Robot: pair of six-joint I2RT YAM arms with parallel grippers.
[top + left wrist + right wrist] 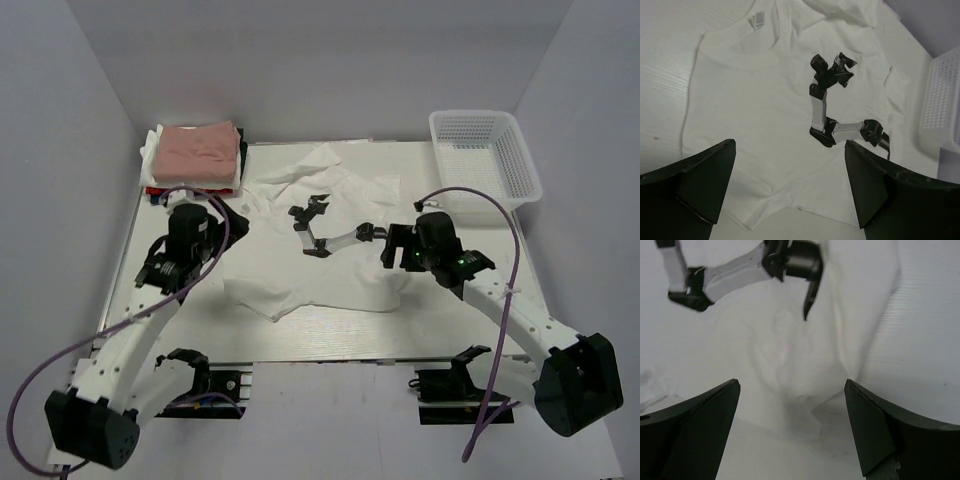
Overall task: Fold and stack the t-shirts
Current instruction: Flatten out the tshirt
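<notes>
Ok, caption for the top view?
Left tool and right tool, both open, over a spread white printed t-shirt; pink-topped folded stack back left, mesh basket back right.

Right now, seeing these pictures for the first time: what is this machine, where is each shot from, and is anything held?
Two robot arms, a left arm and a right arm, stand at a table. One picture looks down from above; the others come from wrist cameras, dark fingers at the bottom. A white t-shirt with a black print lies spread out. Far left sit folded shirts, pink on top; far right a mesh basket. The left gripper and right gripper are open, holding nothing.
</notes>
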